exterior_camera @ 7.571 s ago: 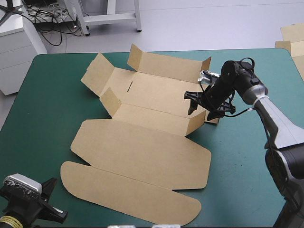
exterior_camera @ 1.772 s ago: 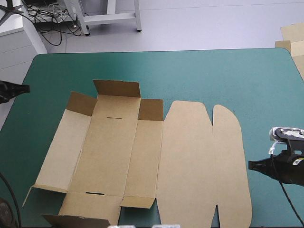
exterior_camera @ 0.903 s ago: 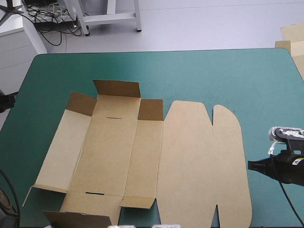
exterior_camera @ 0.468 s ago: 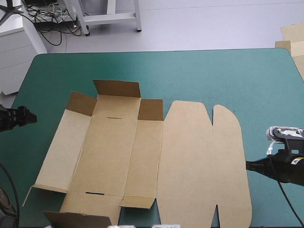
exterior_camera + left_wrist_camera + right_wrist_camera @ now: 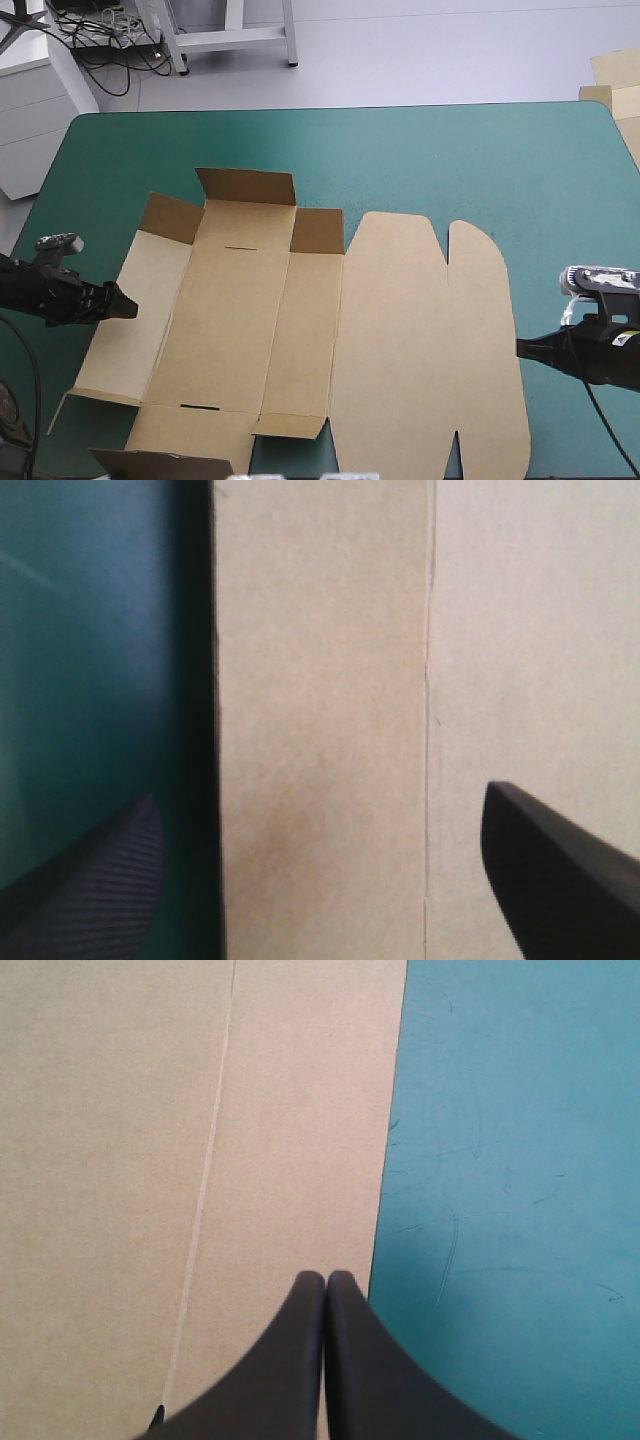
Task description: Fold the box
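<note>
The brown box (image 5: 300, 330) lies mostly flat mid-table on the teal-green cover (image 5: 450, 160). The left gripper (image 5: 122, 306), fingers wide apart, straddles its left edge, probably to grasp that panel. The right gripper (image 5: 524, 347), fingers pressed together, points at the box's right edge.

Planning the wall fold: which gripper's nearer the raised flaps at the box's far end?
Left. The left gripper, open, straddles the box's left edge near the flaps; the right gripper, shut, is at its right edge.

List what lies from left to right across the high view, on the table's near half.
Left arm's open black finned tool → cut brown cardboard box → right arm's shut black finned tool
</note>
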Motion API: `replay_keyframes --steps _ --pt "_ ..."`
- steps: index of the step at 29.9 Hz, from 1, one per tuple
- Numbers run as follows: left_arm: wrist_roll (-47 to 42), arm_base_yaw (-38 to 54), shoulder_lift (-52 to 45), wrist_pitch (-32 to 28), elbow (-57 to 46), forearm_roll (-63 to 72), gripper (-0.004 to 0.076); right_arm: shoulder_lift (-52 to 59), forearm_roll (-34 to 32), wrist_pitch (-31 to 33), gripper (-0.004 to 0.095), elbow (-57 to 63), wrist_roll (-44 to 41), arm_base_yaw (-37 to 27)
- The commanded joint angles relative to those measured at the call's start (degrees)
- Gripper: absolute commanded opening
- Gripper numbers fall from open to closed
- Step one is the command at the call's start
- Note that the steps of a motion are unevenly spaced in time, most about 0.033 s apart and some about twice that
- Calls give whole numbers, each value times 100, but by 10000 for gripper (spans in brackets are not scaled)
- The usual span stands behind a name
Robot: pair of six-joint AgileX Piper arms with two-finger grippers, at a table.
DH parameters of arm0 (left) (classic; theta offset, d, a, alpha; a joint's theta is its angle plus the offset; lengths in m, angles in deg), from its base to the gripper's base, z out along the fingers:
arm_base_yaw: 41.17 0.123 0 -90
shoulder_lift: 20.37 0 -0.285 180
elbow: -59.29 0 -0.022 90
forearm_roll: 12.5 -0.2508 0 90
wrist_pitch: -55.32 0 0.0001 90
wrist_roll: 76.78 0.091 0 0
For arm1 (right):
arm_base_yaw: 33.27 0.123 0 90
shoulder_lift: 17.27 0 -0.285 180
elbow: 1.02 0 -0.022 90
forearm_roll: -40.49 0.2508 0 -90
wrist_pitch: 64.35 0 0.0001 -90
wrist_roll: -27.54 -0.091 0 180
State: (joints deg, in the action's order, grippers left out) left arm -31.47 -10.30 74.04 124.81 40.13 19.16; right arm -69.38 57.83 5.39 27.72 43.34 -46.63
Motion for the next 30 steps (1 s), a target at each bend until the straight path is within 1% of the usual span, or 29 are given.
replay_keyframes --steps 1,6,9,12,19,23,30 --pt "292 -136 -143 323 -78 397 611 9 146 -163 -15 -141 67 -52" --pt "318 -314 -143 310 -272 538 611 9 248 -163 -15 -141 67 -52" --pt "257 -460 -143 448 -331 522 605 9 247 -163 -15 -141 67 -52" --pt "-191 -647 -155 448 -331 522 598 9 247 -163 -15 -141 67 -52" --pt "-526 -1148 -155 448 -331 412 598 9 247 -163 -15 -141 72 -52" --pt "-791 -1247 -173 448 -405 267 598 9 247 -163 -15 -141 72 -52" --pt "-843 -1281 -631 448 -780 110 598 9 259 -174 -15 -141 72 -52"
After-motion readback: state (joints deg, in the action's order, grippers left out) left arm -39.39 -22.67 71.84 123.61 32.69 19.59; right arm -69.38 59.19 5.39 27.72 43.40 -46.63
